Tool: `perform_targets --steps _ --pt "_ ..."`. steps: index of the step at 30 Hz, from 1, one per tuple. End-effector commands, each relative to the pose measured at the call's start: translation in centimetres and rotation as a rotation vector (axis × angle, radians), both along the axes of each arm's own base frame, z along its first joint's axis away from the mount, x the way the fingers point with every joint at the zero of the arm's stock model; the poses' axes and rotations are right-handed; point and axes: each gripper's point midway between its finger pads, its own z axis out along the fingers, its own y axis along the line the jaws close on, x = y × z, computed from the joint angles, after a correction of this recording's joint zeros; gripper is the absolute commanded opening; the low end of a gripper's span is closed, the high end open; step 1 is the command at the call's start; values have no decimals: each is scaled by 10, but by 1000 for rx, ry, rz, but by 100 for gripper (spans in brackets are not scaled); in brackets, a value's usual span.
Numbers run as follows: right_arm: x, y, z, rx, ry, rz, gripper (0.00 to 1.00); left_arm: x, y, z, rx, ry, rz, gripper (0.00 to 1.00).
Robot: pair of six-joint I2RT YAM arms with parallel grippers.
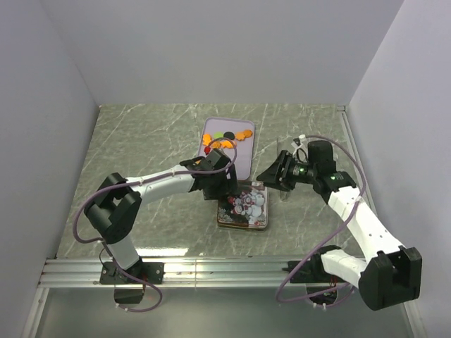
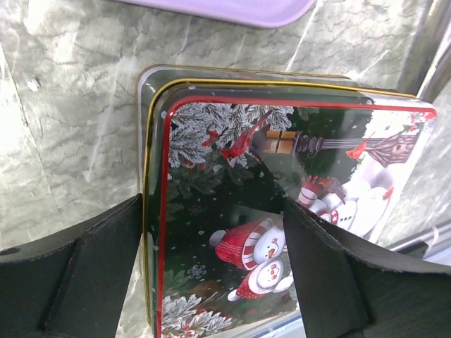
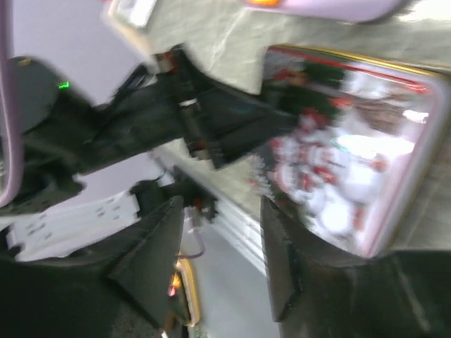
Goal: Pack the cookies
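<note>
The cookies (image 1: pixel 224 139), orange, black and green pieces, lie in a lilac tray (image 1: pixel 243 160) at the back centre. In front of it stands a tin (image 1: pixel 255 218) with a snowman lid (image 2: pixel 282 190); the red-rimmed lid lies slightly offset on the gold-rimmed base. My left gripper (image 1: pixel 224 189) is open over the tin's left part (image 2: pixel 211 282): one finger (image 2: pixel 84 267) is beside the tin's left edge, the other (image 2: pixel 331 274) is above the lid. My right gripper (image 1: pixel 268 174) is half open and empty, in the air by the tin's far right corner (image 3: pixel 222 267).
The tray's near rim (image 2: pixel 232 8) lies just beyond the tin. The marble table (image 1: pixel 141 141) has grey walls on three sides and a metal rail (image 1: pixel 211 271) along the near edge. The right wrist view is blurred and shows the left arm (image 3: pixel 176 120) next to the tin (image 3: pixel 352 162).
</note>
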Motion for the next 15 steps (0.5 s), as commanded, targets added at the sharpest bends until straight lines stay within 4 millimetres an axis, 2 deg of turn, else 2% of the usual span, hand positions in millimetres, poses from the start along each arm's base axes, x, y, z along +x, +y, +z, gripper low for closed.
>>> perform_targets --steps 1,2,3,5,6,7,8,9,11,12,15 --pt "-19 25 14 165 -28 148 49 3 -6 8 25 -12 29 84" --pt "-22 29 7 175 -8 163 45 2 -8 7 33 -11 26 84" --pt "-26 29 -7 171 17 163 37 1 -10 7 38 -7 27 84" --pt "-27 24 -32 128 69 130 28 0 -12 8 45 0 26 84" --pt "-32 16 -55 97 117 108 20 0 -13 8 47 0 34 84" --pt "-34 11 -68 90 151 90 17 -1 -13 9 51 4 34 84" --pt "-48 7 -97 91 246 79 14 -1 -14 9 51 4 36 84" --pt "-43 1 -108 110 263 41 8 -1 -14 9 53 6 40 84" --pt "-52 -7 -139 109 374 4 0 -2 -15 12 56 7 44 84" --pt "-58 -11 -152 105 410 -10 0 -3 -16 13 56 7 44 84" --pt "-60 -18 -171 89 472 -32 0 -3 -16 18 62 5 54 84"
